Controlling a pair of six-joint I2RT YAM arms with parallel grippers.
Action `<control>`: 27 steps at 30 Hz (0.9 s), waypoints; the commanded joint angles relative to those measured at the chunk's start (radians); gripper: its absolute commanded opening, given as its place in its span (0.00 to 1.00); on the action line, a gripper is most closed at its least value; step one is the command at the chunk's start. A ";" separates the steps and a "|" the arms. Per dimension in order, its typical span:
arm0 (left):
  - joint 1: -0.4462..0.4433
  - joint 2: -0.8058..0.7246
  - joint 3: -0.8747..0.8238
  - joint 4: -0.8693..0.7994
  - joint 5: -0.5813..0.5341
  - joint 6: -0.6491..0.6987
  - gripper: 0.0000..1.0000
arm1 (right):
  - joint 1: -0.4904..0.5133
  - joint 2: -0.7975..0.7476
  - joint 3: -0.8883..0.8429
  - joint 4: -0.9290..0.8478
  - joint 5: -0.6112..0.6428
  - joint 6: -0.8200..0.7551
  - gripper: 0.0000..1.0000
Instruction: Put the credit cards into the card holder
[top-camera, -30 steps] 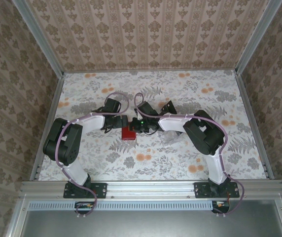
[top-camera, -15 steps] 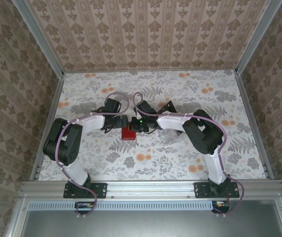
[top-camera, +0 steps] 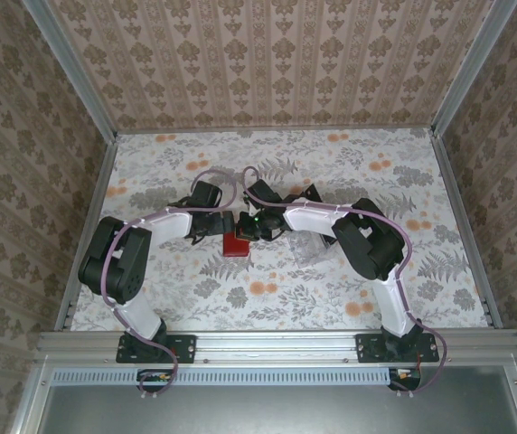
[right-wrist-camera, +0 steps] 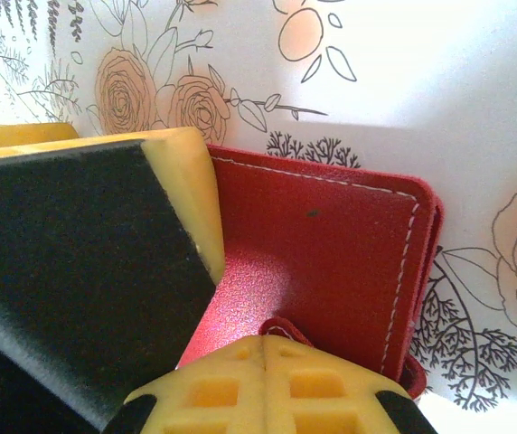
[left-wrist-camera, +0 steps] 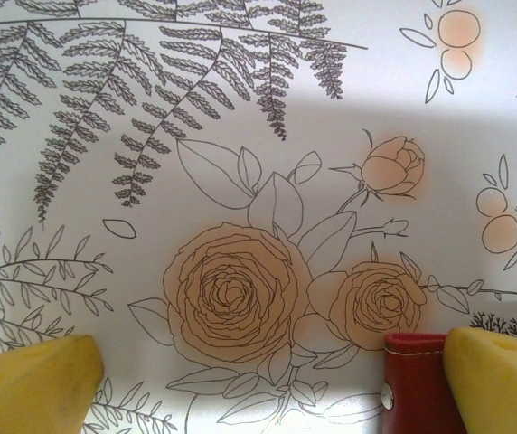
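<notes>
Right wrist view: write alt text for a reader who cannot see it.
A small red leather-like folding wallet with pale stitching lies on a white tablecloth printed with line-drawn flowers. The right tool crowds the near centre, its yellow fingers overlapping the wallet's near side.

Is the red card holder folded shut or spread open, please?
Apparently folded shut: the card holder shows its stitched cover, two layers stacked at the edge.

You see card holder (right-wrist-camera: 331, 262): red, white stitches. Table cover (left-wrist-camera: 240, 181): white, grey ferns, orange roses. Left fingers (left-wrist-camera: 32, 375): yellow. Walls (top-camera: 267, 63): brown, stripes of flowers. Your cables (top-camera: 211, 170): purple.
</notes>
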 commanded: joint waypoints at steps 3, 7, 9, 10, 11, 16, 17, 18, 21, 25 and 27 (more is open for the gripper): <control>-0.030 0.023 -0.038 -0.040 0.056 -0.001 0.99 | -0.005 0.101 -0.089 -0.114 0.109 0.014 0.00; -0.030 0.021 -0.027 -0.052 0.049 0.000 0.99 | -0.002 0.041 -0.091 -0.039 0.068 0.004 0.06; -0.028 0.018 -0.021 -0.058 0.047 0.000 0.99 | 0.002 0.008 -0.085 0.002 0.046 -0.007 0.14; -0.026 0.016 -0.015 -0.063 0.046 0.000 0.99 | 0.004 -0.009 -0.082 0.023 0.035 -0.012 0.19; -0.025 0.014 -0.013 -0.066 0.046 0.000 0.99 | 0.005 -0.024 -0.077 0.042 0.023 -0.017 0.22; -0.012 -0.010 0.020 -0.092 0.041 0.011 0.99 | 0.009 -0.091 -0.052 0.118 -0.039 -0.036 0.37; -0.011 -0.017 0.028 -0.098 0.042 0.012 0.99 | 0.010 -0.101 -0.049 0.132 -0.044 -0.038 0.38; -0.011 -0.025 0.038 -0.105 0.042 0.015 0.99 | 0.010 -0.117 -0.050 0.142 -0.052 -0.038 0.40; 0.026 -0.055 0.075 -0.132 0.040 0.023 1.00 | 0.011 -0.170 -0.072 0.157 -0.055 -0.036 0.45; 0.052 -0.114 0.126 -0.174 0.032 0.031 0.99 | 0.008 -0.284 -0.139 0.161 -0.025 -0.043 0.51; 0.064 -0.156 0.149 -0.191 0.027 0.038 1.00 | 0.001 -0.359 -0.177 0.152 -0.008 -0.049 0.54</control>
